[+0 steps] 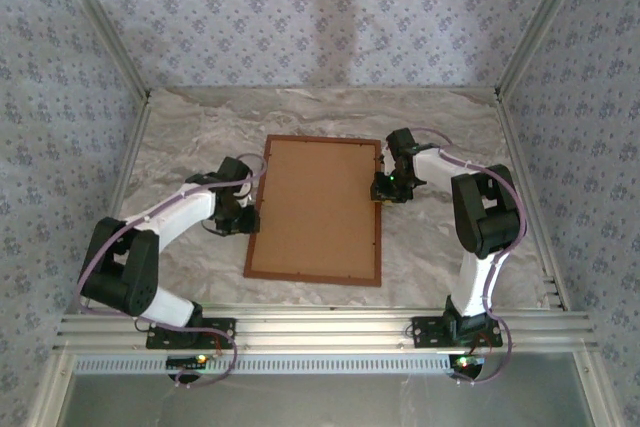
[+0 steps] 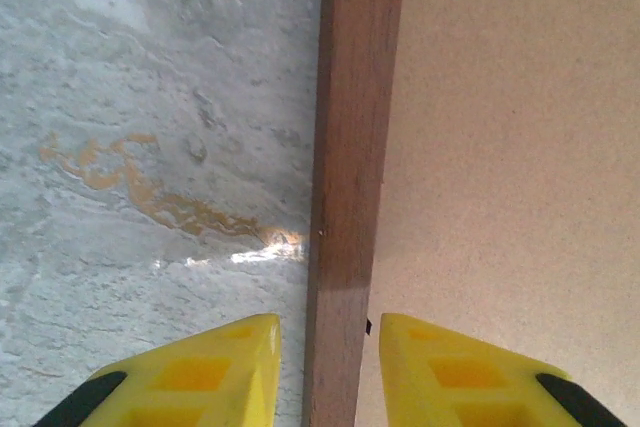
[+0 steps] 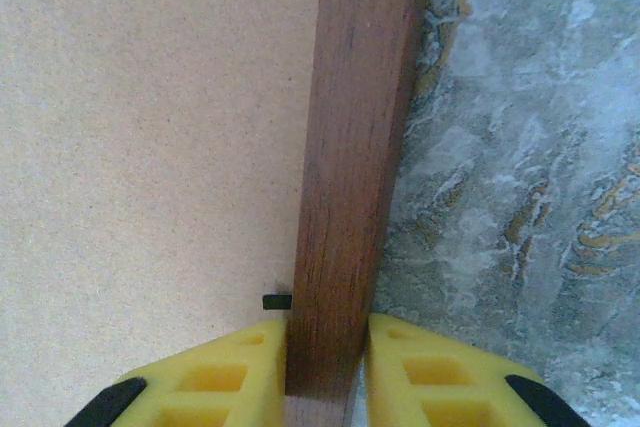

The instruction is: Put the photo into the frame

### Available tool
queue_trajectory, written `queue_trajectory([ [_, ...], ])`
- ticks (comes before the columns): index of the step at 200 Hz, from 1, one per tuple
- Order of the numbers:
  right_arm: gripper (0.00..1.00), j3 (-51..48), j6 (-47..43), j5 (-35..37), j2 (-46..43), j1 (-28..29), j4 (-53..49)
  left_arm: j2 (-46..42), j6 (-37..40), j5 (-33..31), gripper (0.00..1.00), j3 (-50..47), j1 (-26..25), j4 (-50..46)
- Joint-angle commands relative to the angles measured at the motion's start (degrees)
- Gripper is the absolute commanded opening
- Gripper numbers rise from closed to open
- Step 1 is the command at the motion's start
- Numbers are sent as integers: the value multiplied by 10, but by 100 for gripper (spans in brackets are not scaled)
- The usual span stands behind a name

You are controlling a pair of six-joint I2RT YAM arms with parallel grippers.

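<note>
Marble bench [image 1: 200,127]: you've got the frame [image 1: 313,277] lying back-up, backing board [image 1: 318,207] showing, right end effector [image 3: 327,332] pinched on the frame's right rail, probably to steady it, left end effector [image 2: 330,322] narrow, straddling the left rail with slim gaps, likely for a two-sided lift.

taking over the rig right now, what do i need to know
Left claw: open, straddling the left rail of the frame, gap on each side.
Right claw: shut on the frame's right rail.
Frame lies flat on the table, back up, brown back board filling it.
Done: board in; the photo is hidden, so cannot confirm.
To do: check photo, let go.
</note>
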Motion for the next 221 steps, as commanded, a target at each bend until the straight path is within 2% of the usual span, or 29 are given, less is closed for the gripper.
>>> queue_trajectory([
  [1, 25, -4, -14, -3, 21, 6, -4, -2, -9, 18, 31, -8, -6, -26],
  [72, 25, -6, -14, -4, 21, 7, -1, 4, -13, 0, 29, -16, -14, -33],
  [174, 25, -7, -14, -3, 21, 8, -2, 82, -12, 19, 28, -34, -29, 52],
  [221, 25, -3, -14, -3, 26, 12, -3, 72, -20, 21, 34, -27, -43, 65],
])
